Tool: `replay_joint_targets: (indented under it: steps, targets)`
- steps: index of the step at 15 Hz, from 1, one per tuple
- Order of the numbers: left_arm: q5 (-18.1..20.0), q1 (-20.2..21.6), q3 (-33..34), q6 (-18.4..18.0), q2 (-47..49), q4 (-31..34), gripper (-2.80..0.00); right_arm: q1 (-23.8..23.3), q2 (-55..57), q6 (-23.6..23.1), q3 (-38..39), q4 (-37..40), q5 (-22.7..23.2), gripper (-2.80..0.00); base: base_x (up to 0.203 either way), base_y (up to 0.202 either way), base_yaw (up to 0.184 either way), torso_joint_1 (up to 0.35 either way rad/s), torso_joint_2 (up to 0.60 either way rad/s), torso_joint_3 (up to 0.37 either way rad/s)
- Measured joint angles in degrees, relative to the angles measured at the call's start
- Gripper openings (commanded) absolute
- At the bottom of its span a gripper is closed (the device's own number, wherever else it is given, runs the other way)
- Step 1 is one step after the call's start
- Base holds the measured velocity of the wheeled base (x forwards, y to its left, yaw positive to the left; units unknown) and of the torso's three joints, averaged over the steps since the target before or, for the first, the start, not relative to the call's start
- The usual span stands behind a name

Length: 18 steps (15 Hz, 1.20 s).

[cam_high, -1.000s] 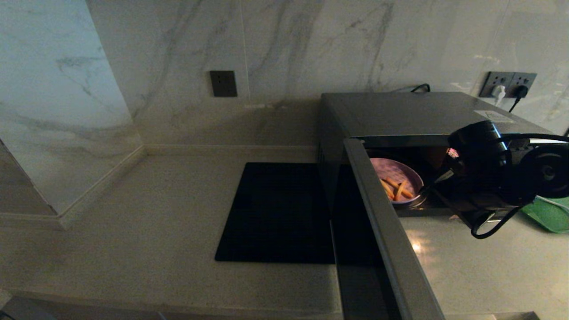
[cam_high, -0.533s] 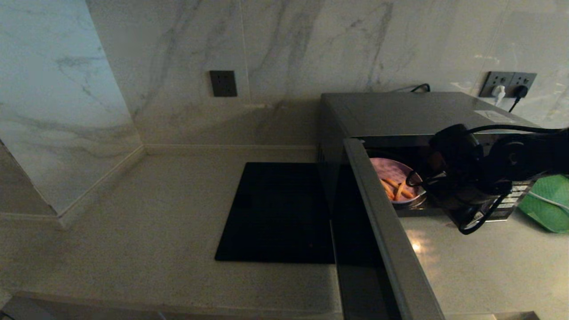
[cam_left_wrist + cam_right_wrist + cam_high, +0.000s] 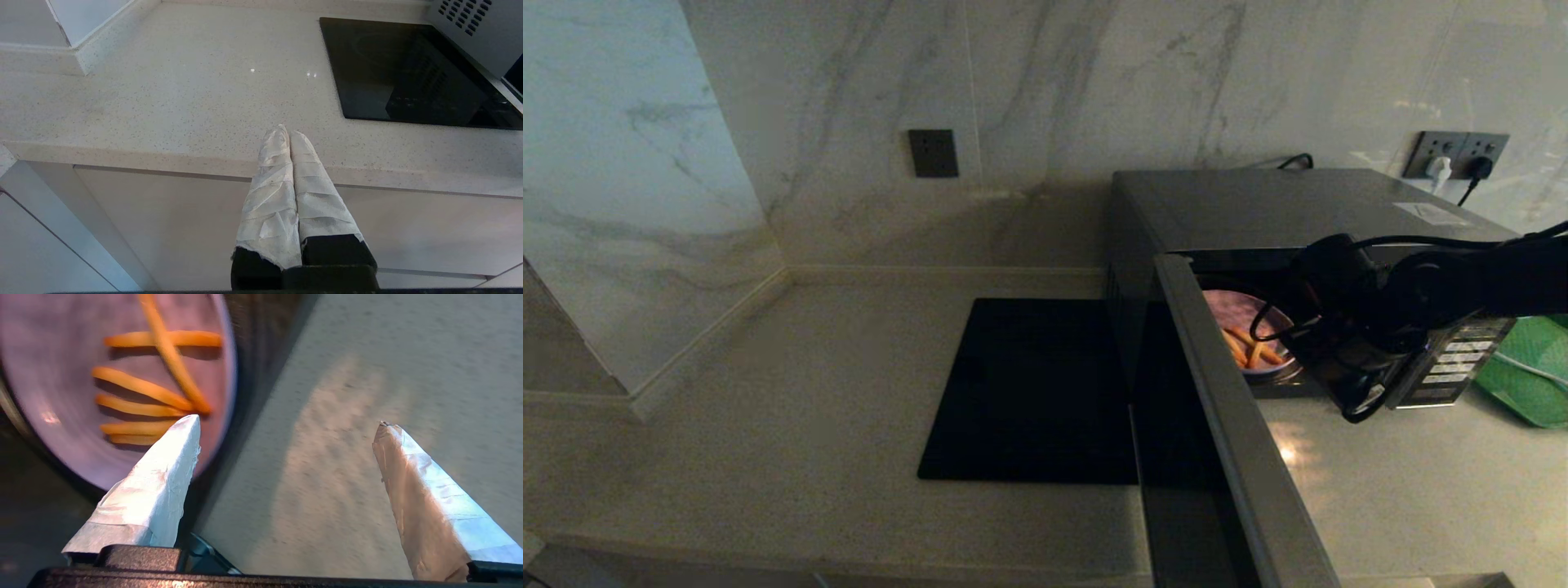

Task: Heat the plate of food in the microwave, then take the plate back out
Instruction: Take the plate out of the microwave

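Both grippers: right gripper (image 3: pixel 286 424) spread wide by plate of food (image 3: pixel 1250 327) in microwave (image 3: pixel 1258 204); left gripper (image 3: pixel 289 132) closed, parked.

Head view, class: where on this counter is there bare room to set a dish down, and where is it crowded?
Bare counter runs from the wall corner to the black slab; a smaller patch lies right of the open door, before the green tray. It is crowded at the microwave mouth, where the right tool stands open by the plate of food.
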<state>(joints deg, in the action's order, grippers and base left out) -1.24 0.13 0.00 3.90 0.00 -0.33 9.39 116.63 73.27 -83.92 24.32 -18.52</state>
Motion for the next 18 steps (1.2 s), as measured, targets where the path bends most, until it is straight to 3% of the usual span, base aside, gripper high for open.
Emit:
replay_joint_targets:
  steps: [18]
  targets:
    - [0.0,0.0,0.0,0.0,0.0,0.0,-2.8,0.0,5.6,-0.9,-4.3,-0.3,0.1,0.0,0.0,0.0,0.0,0.0,0.0,0.0]
